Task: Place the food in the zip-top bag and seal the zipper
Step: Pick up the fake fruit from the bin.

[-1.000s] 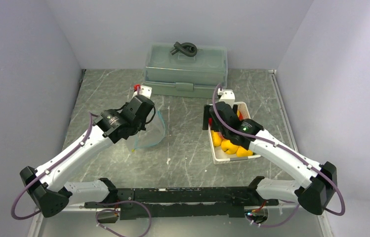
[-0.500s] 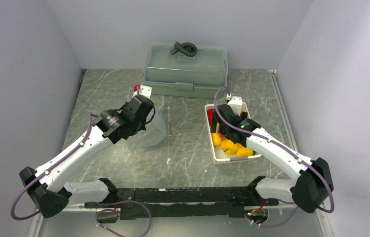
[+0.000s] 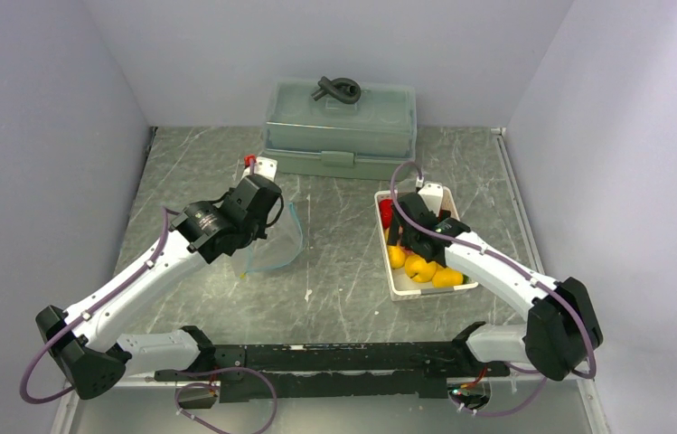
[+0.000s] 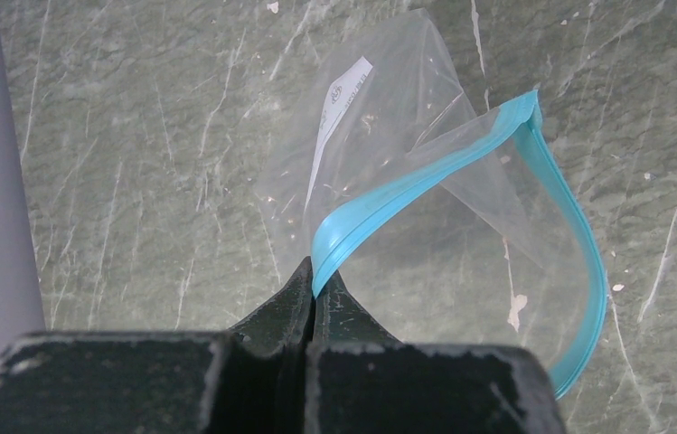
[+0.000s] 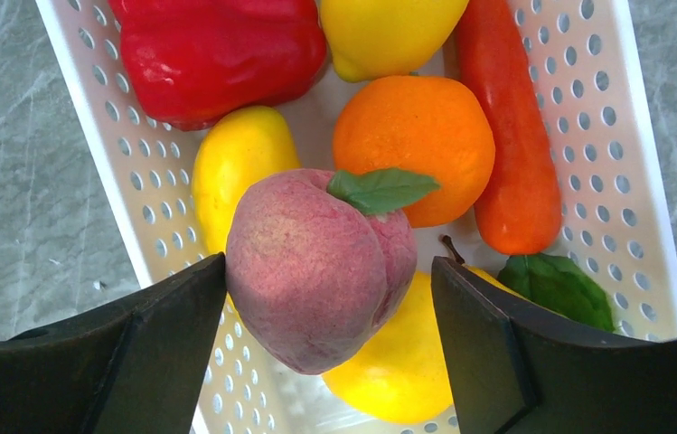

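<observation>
The clear zip-top bag [image 4: 389, 99] hangs over the table with its mouth spread, and my left gripper [image 4: 314, 280] is shut on its teal zipper [image 4: 407, 185]. Seen from above, the bag [image 3: 276, 246] sits left of centre below the left gripper [image 3: 268, 215]. The food lies in a white lattice basket [image 5: 624, 181]: a pinkish-red peach [image 5: 307, 271] on top, a red pepper [image 5: 217, 54], an orange [image 5: 416, 145], a carrot [image 5: 506, 154] and yellow fruits [image 5: 235, 172]. My right gripper [image 5: 328, 267] stands open astride the peach, with a gap on the right side.
A grey-green lidded box [image 3: 339, 127] with a dark handle stands at the back of the table. The basket [image 3: 398, 287] sits right of centre under the right gripper [image 3: 407, 237]. Pale walls close in both sides.
The right arm has swung back over the basket and come down, so its open fingers now straddle the peach. The left arm and the bag have not moved.
</observation>
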`<action>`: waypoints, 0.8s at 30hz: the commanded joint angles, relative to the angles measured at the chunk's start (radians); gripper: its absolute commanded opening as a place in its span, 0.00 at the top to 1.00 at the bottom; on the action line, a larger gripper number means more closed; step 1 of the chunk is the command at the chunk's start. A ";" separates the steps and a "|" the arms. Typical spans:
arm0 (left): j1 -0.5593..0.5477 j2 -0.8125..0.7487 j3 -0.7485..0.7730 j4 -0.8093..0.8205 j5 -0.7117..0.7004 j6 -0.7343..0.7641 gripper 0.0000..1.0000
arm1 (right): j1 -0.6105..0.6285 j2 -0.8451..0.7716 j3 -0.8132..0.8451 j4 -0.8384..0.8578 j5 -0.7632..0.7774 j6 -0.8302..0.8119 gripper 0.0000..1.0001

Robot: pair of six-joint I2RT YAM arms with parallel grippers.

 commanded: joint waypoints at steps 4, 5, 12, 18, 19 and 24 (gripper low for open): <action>0.007 -0.021 0.001 0.025 0.006 0.016 1.00 | -0.019 -0.006 -0.022 0.073 -0.008 0.004 0.24; 0.009 -0.021 0.002 0.025 0.005 0.016 1.00 | -0.019 -0.010 -0.025 0.077 -0.008 0.002 0.26; 0.015 -0.017 0.002 0.025 0.010 0.016 1.00 | -0.020 -0.053 -0.011 0.061 -0.028 -0.018 0.53; 0.022 -0.018 0.001 0.028 0.016 0.017 1.00 | -0.020 -0.123 0.022 0.072 -0.111 -0.045 0.66; 0.024 -0.018 0.001 0.028 0.016 0.017 1.00 | -0.019 -0.140 0.026 0.082 -0.136 -0.051 0.66; 0.032 -0.020 0.000 0.031 0.024 0.016 1.00 | -0.013 -0.213 0.061 0.148 -0.312 -0.079 0.71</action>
